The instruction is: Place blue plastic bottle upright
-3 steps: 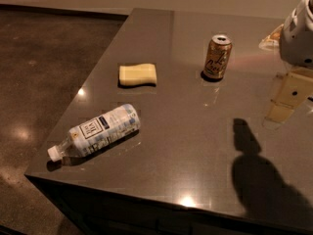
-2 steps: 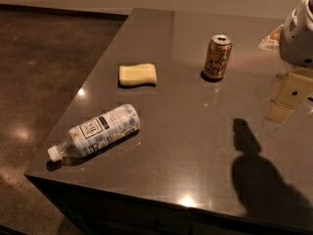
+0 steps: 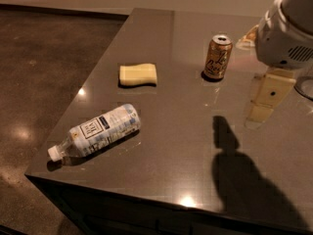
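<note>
The blue plastic bottle (image 3: 97, 131) lies on its side near the front left corner of the dark table (image 3: 171, 146). It is clear, with a pale blue-and-white label, and its white cap points to the front left edge. My gripper (image 3: 260, 112) hangs above the right part of the table, far to the right of the bottle, and holds nothing. Its shadow falls on the table in front of it.
A gold-brown drink can (image 3: 217, 57) stands upright at the back middle, just left of the gripper. A yellow sponge (image 3: 139, 74) lies behind the bottle. The table's left and front edges drop off to a dark floor (image 3: 39, 72).
My gripper and its shadow have shifted a little to the left, toward the can. The bottle, can and sponge have not moved.
</note>
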You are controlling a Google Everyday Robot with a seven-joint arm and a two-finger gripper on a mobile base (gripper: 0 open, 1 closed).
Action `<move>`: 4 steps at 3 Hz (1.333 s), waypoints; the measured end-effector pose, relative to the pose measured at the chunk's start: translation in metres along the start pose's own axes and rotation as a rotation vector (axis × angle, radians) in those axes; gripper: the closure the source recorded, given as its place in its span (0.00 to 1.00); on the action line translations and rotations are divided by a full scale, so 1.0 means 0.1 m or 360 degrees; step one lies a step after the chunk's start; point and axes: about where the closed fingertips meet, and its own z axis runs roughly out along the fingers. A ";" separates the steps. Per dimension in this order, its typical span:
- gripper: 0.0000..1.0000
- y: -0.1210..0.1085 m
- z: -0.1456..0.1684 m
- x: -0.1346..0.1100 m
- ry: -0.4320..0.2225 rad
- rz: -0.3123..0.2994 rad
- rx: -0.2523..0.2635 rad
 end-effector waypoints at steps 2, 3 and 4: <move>0.00 -0.01 0.41 -0.61 -0.0039 -0.0277 -0.0142; 0.00 0.13 0.57 -0.92 -0.0054 -0.0441 -0.0196; 0.00 0.38 0.72 -1.26 -0.0063 -0.0613 -0.0236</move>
